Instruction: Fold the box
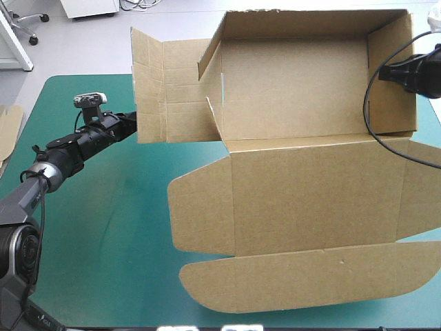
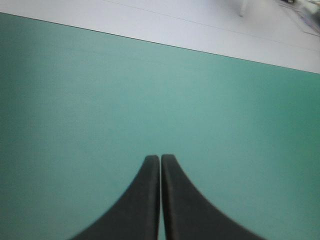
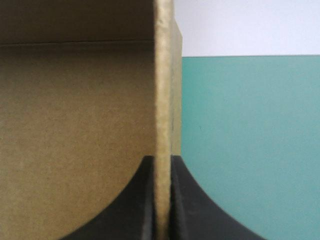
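The brown box (image 1: 289,89) is held up above the table with its back and right walls raised, and its lid (image 1: 310,200) is open toward the near edge. Its left side flap (image 1: 162,89) is spread open and upright. My left gripper (image 1: 132,123) is at that flap's outer edge; in the left wrist view its gripper (image 2: 160,161) is shut with only teal-green cover ahead of it. My right gripper (image 1: 380,72) is shut on the box's right wall, and that wall's edge (image 3: 163,75) runs up between the gripper (image 3: 162,161).
An edge of more brown board (image 1: 8,127) lies at the table's left edge. Bare teal-green cover (image 1: 103,241) stretches along the near left. The lid's rounded front flap (image 1: 310,276) reaches close to the table's near edge.
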Motion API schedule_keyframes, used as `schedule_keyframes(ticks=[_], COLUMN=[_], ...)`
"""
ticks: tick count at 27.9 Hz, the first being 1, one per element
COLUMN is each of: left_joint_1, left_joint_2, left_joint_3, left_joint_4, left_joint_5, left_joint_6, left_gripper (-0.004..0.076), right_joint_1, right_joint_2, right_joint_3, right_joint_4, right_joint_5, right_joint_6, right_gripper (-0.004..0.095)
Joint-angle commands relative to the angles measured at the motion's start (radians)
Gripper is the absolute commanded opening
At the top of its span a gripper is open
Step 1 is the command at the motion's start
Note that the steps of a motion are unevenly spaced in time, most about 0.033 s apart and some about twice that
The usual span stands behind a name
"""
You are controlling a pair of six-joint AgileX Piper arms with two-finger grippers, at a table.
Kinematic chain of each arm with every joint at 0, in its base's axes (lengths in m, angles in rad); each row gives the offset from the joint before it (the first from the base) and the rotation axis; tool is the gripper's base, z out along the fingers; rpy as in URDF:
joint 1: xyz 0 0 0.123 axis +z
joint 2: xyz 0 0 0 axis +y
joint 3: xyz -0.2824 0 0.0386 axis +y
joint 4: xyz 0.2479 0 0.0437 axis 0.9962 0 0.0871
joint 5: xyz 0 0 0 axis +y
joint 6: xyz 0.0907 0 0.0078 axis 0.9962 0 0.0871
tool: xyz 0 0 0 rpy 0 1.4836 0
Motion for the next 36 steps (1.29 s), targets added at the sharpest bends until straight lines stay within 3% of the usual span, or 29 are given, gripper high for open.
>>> schedule_keyframes(ticks=[1,7,15,22,28,36], left_joint_1=[0.000,0.000,-0.004,-0.015,-0.045,-0.045], left_joint_2=[-0.046,-0.046,-0.046,-0.046,-0.046,-0.047], left_joint_3=[-0.026,-0.026,-0.026,-0.026,-0.026,-0.082], left_joint_4=[-0.098,-0.076,-0.070,-0.068,0.020,-0.095], left_joint_5=[0.249,0.461,0.738,0.748,0.674,0.857], left_joint_6=[-0.024,-0.121,-0.225,-0.254,-0.256,-0.289], left_gripper=[0.0008,0.0008,0.0005,0.0005,0.0001,0.0001], right_joint_1=[0.045,0.157,0.171,0.171,0.171,0.171], right_joint_2=[-0.016,0.044,0.123,0.176,0.178,0.180], right_joint_3=[0.028,0.061,0.061,0.061,0.061,0.061], right_joint_4=[0.022,-0.070,-0.082,0.005,0.080,0.065], right_joint_5=[-0.042,-0.068,-0.146,-0.173,-0.184,-0.177], right_joint_6=[0.001,0.036,0.036,0.026,-0.005,-0.008], right_gripper=[-0.0032,-0.0031,-0.0032,-0.0032,-0.0032,-0.0032])
